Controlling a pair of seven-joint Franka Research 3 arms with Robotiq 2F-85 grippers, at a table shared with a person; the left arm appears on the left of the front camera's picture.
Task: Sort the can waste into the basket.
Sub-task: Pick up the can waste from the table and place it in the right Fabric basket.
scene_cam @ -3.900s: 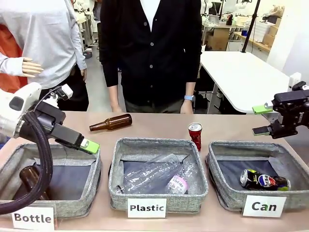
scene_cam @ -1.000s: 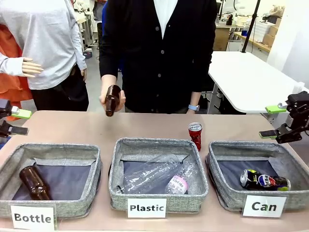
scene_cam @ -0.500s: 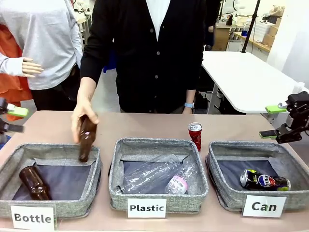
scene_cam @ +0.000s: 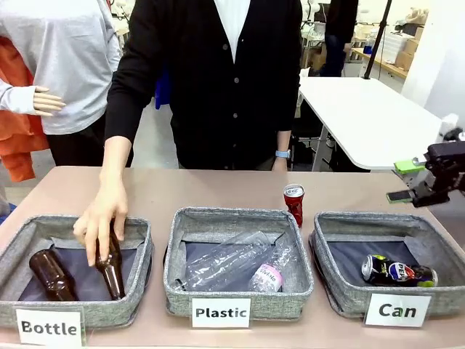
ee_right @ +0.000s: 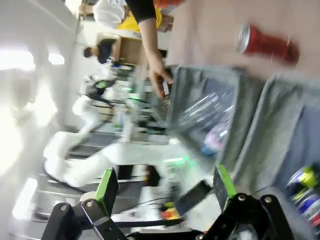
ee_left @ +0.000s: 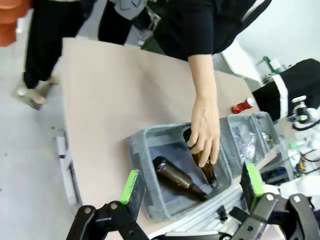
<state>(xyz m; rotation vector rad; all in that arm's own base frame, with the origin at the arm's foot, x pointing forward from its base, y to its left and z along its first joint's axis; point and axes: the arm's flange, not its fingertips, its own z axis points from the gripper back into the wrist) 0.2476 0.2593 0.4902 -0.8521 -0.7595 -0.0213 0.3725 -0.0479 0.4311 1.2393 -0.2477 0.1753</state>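
— What's on the tabletop (scene_cam: 218, 190)?
— Three baskets in a row along the near edge. The Can basket (scene_cam: 341, 298) is at the robot's right end, and that's the one that counts.
— And the arms?
— The right hand (scene_cam: 402, 182) hangs near that basket's far right corner, above the rim. Its fingers are spread with nothing between them. The left hand (ee_left: 192, 183) is spread and empty too, but it sits out past the Bottle basket (scene_cam: 43, 227), off the other end of the row.
— So the right one is nearer the work.
— By a long way, I'd say. Besides, the person's hand (scene_cam: 102, 218) is down in the Bottle basket on a brown bottle (scene_cam: 110, 267), so that end is busy.
— What's left to sort?
— The dark can (scene_cam: 398, 271) already lies on its side inside the Can basket, toward the front right. The red can (scene_cam: 293, 203) is the one left out. It stands upright on the tabletop, just behind the gap between the Plastic basket (scene_cam: 240, 217) and the Can basket.
— Which way from the right hand?
— Toward the robot's left and lower, with the Can basket's far left corner roughly between them. The can's long axis is vertical, top up. My guess is a sideways grip round the body suits it, then a short carry back to the right and into the basket.
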